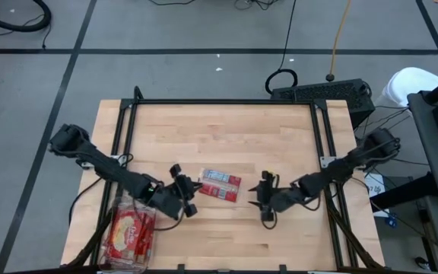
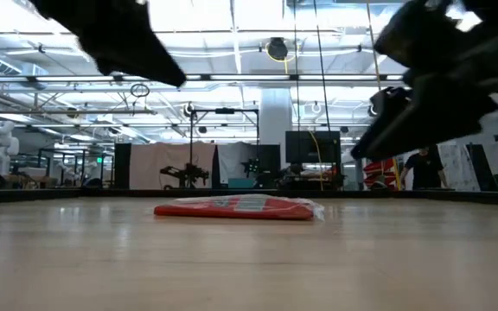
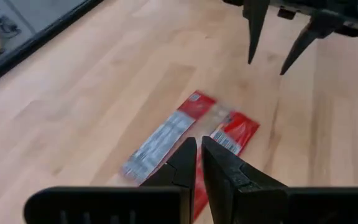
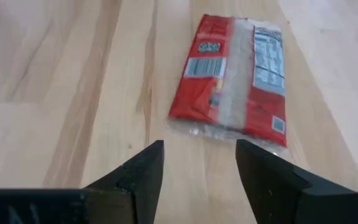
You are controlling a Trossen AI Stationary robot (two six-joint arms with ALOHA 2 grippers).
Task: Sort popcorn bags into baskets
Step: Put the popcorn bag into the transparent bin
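One popcorn bag [image 1: 220, 185] lay flat, back side up, near the middle of the worktop [image 1: 226, 129], and everything else stood around it. To its left, at the worktop's near corner, sat the clear basket [image 1: 130, 236]; red packets [image 1: 131, 230] filled it, though their number could not be made out through the plastic and the left arm crossed its upper edge. Between basket and bag hung the left gripper [image 1: 189, 197], fingers clenched together with only a sliver of gap, holding nothing; in its wrist view those fingers [image 3: 185, 163] covered the bag's near end. Right of the bag, close but apart from it, hovered the right gripper [image 1: 265, 202], fingers about half open, the bag lying ahead of the open gap in its wrist view. From table height the bag showed only as a thin red strip, both grippers were cut off by the upper edge, and the basket was out of view.
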